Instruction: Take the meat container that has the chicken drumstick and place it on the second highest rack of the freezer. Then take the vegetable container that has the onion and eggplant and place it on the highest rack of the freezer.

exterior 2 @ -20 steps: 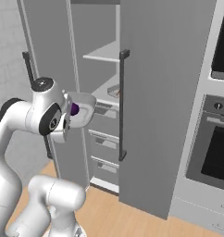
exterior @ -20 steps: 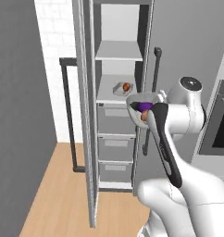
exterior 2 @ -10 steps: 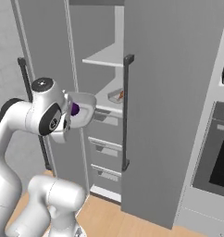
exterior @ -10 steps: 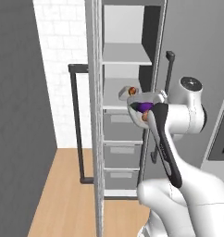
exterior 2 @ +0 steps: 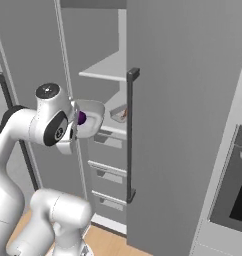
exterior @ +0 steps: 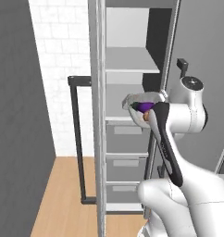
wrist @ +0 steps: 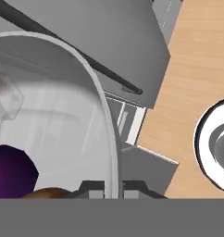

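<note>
Before the open freezer [exterior: 132,69]: one white arm, its gripper [wrist: 111,187] with fingertips drawn together and clamped on the rim of one clear vegetable container [exterior: 142,102], held up in the air in front of the shelves, just left of the arm's wrist and level with the rack above the drawers. Contents of the vegetable container: one purple eggplant [exterior: 144,107], plain in the left base view and seen as a dark purple mass at the lower left of the hand view [wrist: 12,171]; one brownish piece beside it, likely the onion [exterior: 146,116], largely hidden by the arm. Second item: one meat container [exterior 2: 120,114], resting on a rack inside the freezer, to the right of the held container in the right base view, partly behind the door edge; its contents show as a small reddish-brown shape, too small to name. Shelving: two white racks visible above the drawers in the left base view, the upper rack [exterior: 132,60] bare. Drawers: three grey drawer fronts [exterior: 125,139] stacked below the racks. Doors: one freezer door [exterior 2: 183,125] with one dark vertical handle [exterior 2: 130,135] at right; one further dark handle [exterior: 77,139] at left. Floor [exterior: 67,194]: light wood.
</note>
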Motion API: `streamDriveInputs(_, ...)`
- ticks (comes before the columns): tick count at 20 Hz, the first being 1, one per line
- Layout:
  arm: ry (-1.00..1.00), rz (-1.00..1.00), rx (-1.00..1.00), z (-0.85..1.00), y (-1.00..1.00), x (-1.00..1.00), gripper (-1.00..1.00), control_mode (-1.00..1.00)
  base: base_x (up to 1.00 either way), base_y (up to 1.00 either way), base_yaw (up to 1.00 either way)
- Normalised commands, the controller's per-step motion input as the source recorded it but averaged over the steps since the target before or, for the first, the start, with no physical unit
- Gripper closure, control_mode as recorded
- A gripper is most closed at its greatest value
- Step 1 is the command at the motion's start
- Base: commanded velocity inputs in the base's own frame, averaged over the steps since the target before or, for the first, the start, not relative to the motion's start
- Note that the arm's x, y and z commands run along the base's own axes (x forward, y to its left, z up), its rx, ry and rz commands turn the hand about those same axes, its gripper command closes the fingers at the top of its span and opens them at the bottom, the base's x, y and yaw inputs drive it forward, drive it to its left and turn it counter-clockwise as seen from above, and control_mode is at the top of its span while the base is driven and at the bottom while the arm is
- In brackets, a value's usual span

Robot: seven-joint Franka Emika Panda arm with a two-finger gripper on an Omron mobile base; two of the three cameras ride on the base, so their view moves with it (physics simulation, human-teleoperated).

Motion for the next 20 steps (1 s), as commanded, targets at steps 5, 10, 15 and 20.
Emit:
streamDriveInputs(5, 0.00, 0.00, 0.00, 0.00, 0.00, 0.00, 1.00, 1.00, 0.59, 0.24, -0.06)
streamDriveInputs(10, 0.00, 0.00, 0.00, 0.00, 0.00, 0.00, 1.00, 1.00, 0.43, 0.16, -0.12)
streamDriveInputs(15, 0.00, 0.00, 0.00, 0.00, 0.00, 0.00, 1.00, 1.00, 0.32, 0.33, -0.18)
streamDriveInputs(20, 0.00, 0.00, 0.00, 0.00, 0.00, 0.00, 1.00, 1.00, 0.31, 0.54, -0.21)
